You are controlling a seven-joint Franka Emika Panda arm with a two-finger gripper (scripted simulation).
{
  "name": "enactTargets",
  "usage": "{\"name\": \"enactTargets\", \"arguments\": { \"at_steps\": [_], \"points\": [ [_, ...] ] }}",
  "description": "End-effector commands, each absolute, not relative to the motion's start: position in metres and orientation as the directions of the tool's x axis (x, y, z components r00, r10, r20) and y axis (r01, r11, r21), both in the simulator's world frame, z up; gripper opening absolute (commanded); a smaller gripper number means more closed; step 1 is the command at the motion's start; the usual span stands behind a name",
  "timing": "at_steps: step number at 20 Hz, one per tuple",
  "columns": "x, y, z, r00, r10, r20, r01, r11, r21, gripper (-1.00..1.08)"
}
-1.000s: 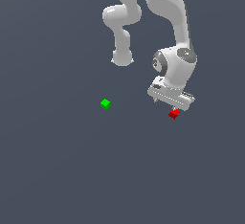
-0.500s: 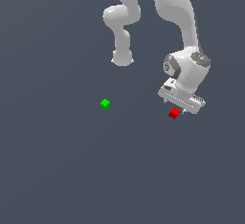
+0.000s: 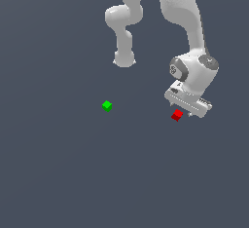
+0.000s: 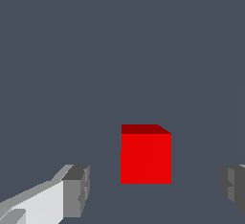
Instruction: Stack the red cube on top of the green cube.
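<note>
1. The claw (image 3: pixel 187 111) sits low over the red cube (image 3: pixel 177 115), on the exterior view's right side of the desk (image 3: pixel 58 173). Compared with a second ago, the wrist has swung further to the exterior view's right and dropped a little, so the claw body now hangs more or less over the cube.

2. In the wrist view the red cube (image 4: pixel 145 154) lies between the two fingers (image 4: pixel 76 189), with a clear gap on each side. The claw is spread wide and grasps nothing.

3. The red cube rests on the desk and has not moved across the three exterior pictures. The green cube (image 3: pixel 107 105) also stays put, well apart from the red one, toward the exterior view's left.

4. What the shift means: the arm appears to be lining up and descending for the grasp, and the cube is now framed by the fingers. It sits somewhat nearer one finger than the other, so a small centring correction may help.

5. Likely next: lower until the fingertips flank the cube's sides, then close. The lift, carry and placing on the green cube are all still to do.
</note>
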State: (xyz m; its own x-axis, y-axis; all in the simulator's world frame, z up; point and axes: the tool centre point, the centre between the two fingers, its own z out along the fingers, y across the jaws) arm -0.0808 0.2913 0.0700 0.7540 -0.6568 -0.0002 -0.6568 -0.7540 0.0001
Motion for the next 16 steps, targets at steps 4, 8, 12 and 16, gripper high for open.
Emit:
{"name": "enactTargets", "arguments": {
  "at_steps": [4, 8, 12, 16],
  "points": [
    [-0.081, 0.291, 0.062, 0.753, -0.658, 0.0, -0.658, -0.753, 0.0, 1.0],
    [-0.081, 0.291, 0.044, 0.752, -0.659, 0.0, -0.659, -0.752, 0.0, 1.0],
    [-0.081, 0.291, 0.026, 0.752, -0.659, 0.0, -0.659, -0.752, 0.0, 1.0],
    [-0.08, 0.292, 0.02, 0.751, -0.66, 0.0, -0.66, -0.751, 0.0, 1.0]
  ]
}}
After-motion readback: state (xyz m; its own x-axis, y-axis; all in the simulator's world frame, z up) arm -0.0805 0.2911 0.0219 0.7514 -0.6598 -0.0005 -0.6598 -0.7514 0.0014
